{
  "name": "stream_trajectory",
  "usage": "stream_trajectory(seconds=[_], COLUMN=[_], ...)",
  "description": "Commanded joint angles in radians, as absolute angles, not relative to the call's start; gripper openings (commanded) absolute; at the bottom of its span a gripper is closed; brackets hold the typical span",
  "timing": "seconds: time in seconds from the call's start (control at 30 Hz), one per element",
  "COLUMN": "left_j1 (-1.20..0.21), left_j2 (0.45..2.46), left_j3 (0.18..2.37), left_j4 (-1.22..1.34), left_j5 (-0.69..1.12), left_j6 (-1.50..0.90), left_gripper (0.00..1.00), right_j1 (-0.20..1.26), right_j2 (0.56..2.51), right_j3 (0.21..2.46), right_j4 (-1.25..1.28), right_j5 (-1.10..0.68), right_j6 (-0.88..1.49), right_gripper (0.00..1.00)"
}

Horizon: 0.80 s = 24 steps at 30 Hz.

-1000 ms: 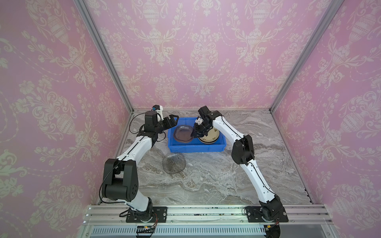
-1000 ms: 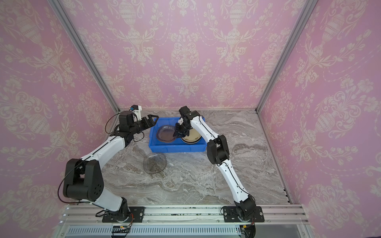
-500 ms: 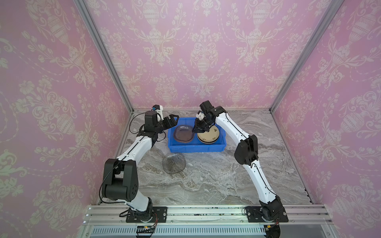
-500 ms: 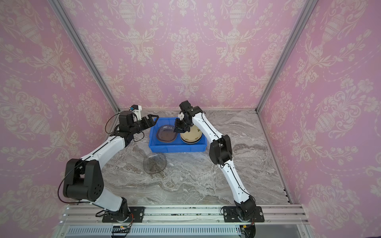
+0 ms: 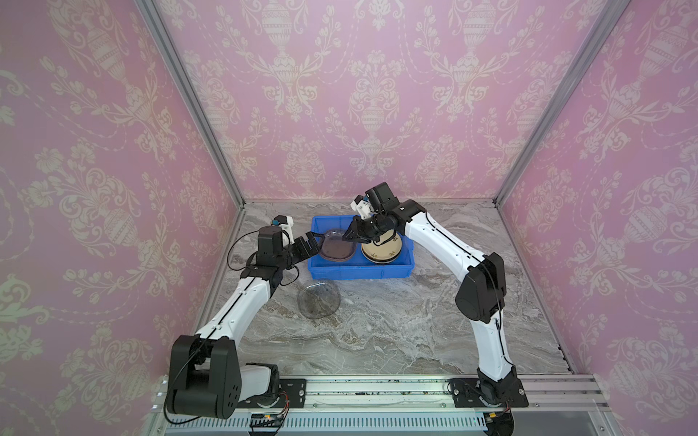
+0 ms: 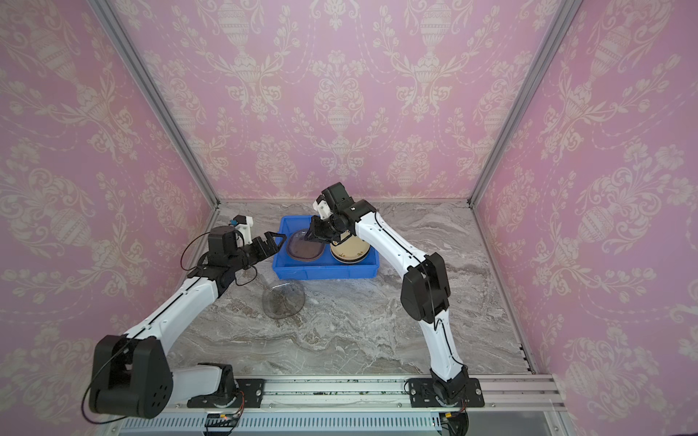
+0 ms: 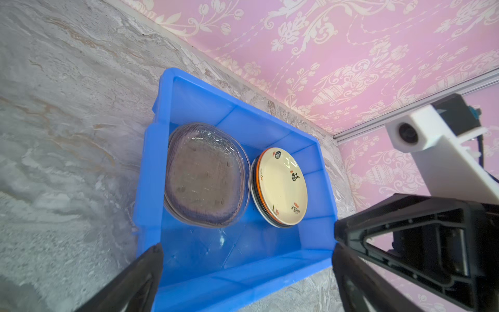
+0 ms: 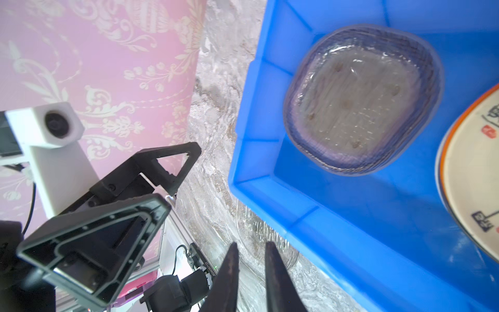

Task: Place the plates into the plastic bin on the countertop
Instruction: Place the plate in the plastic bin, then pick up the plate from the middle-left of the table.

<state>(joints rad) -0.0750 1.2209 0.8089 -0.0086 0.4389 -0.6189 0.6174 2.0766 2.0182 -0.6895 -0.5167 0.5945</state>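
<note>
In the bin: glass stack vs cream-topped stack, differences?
The glass stack is translucent grey-purple and rounded-square; the cream-topped stack is opaque and round. The glass stack has no print; the cream-topped stack shows dark motifs and an orange rim beneath. Both sit side by side in the blue bin.

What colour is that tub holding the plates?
The tub is bright blue, clearest in left wrist view.

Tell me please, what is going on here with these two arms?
The robot is loading plates into the blue bin. A clear glass stack and a cream-topped stack lie inside, side by side. One clear plate lies on the countertop before the bin. The left gripper hovers open at the bin's end; the right gripper hangs over it, slightly open, empty.
</note>
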Motion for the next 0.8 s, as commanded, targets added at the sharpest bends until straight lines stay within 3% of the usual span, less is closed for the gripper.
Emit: stream_trajectory(seconds=[0.0, 0.2, 0.37, 0.57, 0.77], left_j1=[-0.080, -0.081, -0.084, -0.092, -0.095], left_j2=[1.080, 0.855, 0.785, 0.782, 0.869], left_j3=[0.774, 0.669, 0.604, 0.503, 0.424], left_j4=[-0.198, -0.457, -0.631, -0.600, -0.451], left_j5=[0.390, 0.308, 0.254, 0.205, 0.186], left_j6=[-0.613, -0.662, -0.702, -0.753, -0.795], left_gripper=[0.98, 0.83, 0.68, 0.57, 0.55], right_j1=[0.655, 0.715, 0.741, 0.749, 0.747], right_j2=[1.993, 1.872, 1.806, 1.768, 1.739], right_j3=[1.862, 1.605, 1.402, 1.306, 1.287], right_j4=[-0.573, -0.454, -0.293, -0.241, -0.257], right_j5=[-0.500, -0.494, -0.506, -0.507, -0.491], right_j6=[0.592, 0.639, 0.699, 0.711, 0.687], right_gripper=[0.23, 0.23, 0.22, 0.22, 0.22])
